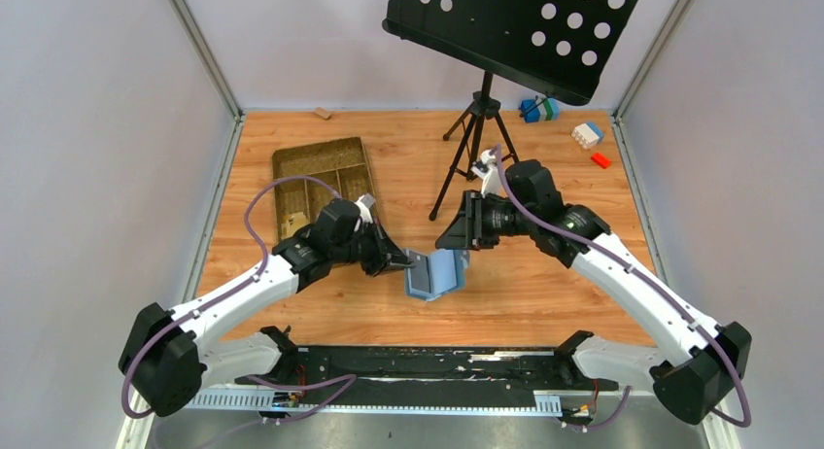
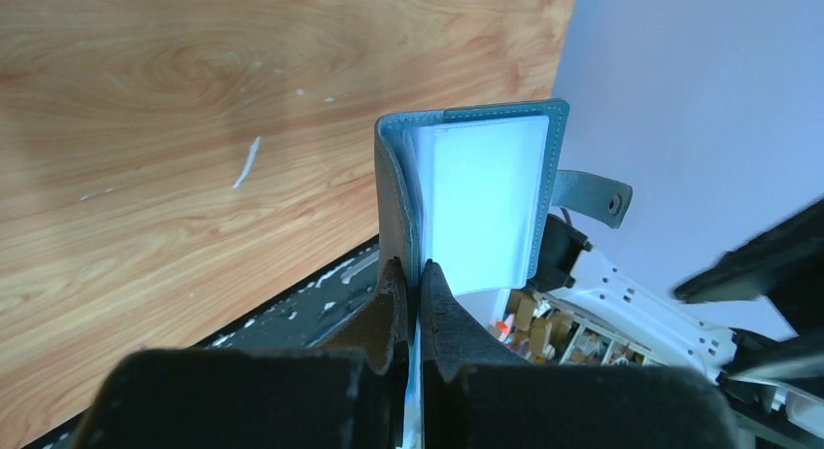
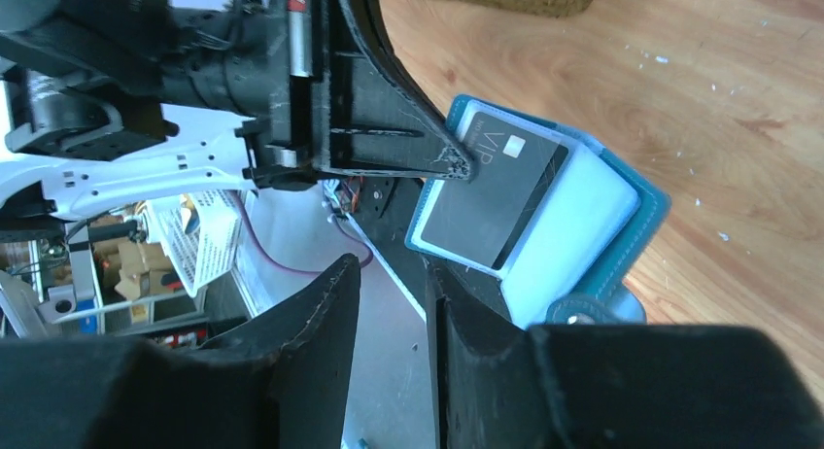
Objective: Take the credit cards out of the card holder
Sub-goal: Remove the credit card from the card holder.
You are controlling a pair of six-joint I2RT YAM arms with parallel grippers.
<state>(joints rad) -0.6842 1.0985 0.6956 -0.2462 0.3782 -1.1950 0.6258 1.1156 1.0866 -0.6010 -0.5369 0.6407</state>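
The blue card holder (image 1: 435,274) hangs open and upright above the wooden table, between the two arms. My left gripper (image 2: 416,274) is shut on one edge of its cover, with the pale inner pocket (image 2: 486,201) and the tab (image 2: 595,192) beyond the fingertips. In the right wrist view a black credit card (image 3: 491,201) marked VIP sits in the holder's (image 3: 636,221) light blue pocket, its face toward the camera. My right gripper (image 3: 391,266) is just short of that card's lower corner. Its jaws stand a narrow gap apart with nothing between them.
A brown compartmented tray (image 1: 321,182) lies at the back left behind the left arm. A black music stand on a tripod (image 1: 476,128) rises at the back centre. Toy blocks (image 1: 586,134) lie at the back right, and a small wooden block (image 1: 322,113) by the back wall.
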